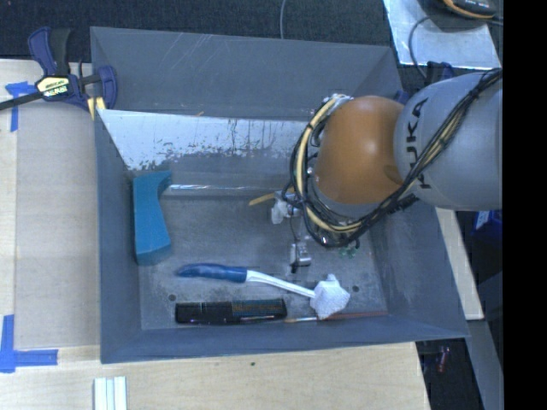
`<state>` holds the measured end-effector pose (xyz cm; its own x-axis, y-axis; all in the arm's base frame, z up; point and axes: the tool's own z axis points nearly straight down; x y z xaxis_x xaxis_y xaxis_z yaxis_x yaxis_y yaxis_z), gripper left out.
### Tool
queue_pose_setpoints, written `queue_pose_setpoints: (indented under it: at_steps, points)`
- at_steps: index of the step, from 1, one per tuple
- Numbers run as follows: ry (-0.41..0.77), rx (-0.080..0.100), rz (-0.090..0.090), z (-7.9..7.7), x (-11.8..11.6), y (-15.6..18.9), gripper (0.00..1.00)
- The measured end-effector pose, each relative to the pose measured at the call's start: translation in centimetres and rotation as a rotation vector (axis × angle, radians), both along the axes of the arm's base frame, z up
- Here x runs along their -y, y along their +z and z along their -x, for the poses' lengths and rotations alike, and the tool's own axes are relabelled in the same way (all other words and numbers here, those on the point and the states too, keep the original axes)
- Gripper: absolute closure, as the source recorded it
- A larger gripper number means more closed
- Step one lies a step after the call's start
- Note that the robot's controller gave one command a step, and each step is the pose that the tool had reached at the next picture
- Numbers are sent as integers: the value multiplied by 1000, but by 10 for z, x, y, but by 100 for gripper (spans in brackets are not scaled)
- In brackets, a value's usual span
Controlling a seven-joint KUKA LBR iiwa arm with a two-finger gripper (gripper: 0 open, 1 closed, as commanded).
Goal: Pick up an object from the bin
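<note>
Orange cover [359, 156] on the wrist sits highest, w/ cable loops round it; the pincer [299, 259] hangs under it, low over the bin [256, 348] floor. Pincer state: can't tell, tip too small and partly masked by the wrist. Nothing seen held. Nearest thing is the dish brush [256, 278]: blue handle, white stem, white head. It lies flat just beside the pincer tip on the near-wall side, w/ the stem closest, the head off to view-right and the handle running to view-left. Whether tip and stem touch: can't tell. Judgement: the brush is the likely pick, approx at the descend/align stage. To do it well, set the pincer across the thin stem, not along it, centre over the stem near the head, and go right down to the floor before closing, since the stem is low and narrow. Lift straight up. Expect the long handle to sag and swing, as the grip would be off balance. Keep clear of the black comb [231, 312], which lies further toward the near wall, parallel to the brush. Thin reddish stick [342, 316] lies past the brush head, near the wall foot. Blue foam block [150, 216] is well apart to view-left. Count: brush x1, comb x1, stick x1, block x1; 4 things total, no heap.
</note>
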<state>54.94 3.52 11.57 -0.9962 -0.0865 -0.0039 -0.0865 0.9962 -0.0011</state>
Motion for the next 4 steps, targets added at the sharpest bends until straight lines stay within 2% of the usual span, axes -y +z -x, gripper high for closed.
queue_pose_setpoints:
  at_steps: [1,2,4]
  points:
    - [6,6,-2,7,-37,-20,0]
    - [-107,6,4,34,46,-45,100]
    - [-109,7,3,34,46,-40,100]
